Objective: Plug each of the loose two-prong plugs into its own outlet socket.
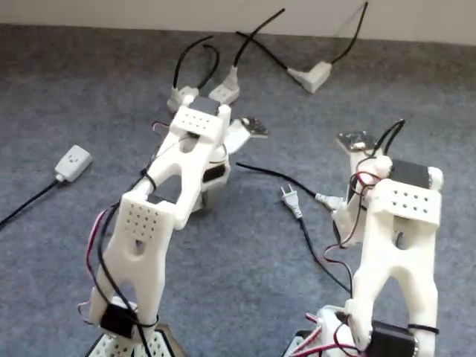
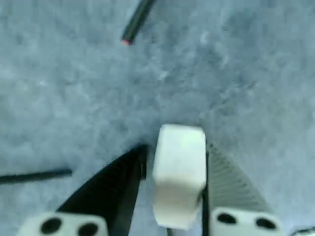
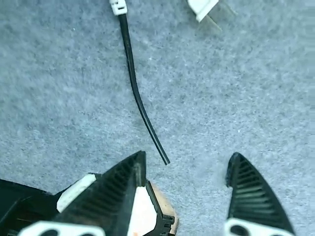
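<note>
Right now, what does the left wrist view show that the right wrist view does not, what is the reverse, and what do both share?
Left wrist view, not the right one: the left gripper opening around a white block. Right wrist view, not the left one: the right gripper open, holding nothing, and a two-prong plug lying loose. Both: grey carpet and a length of black cable.
</note>
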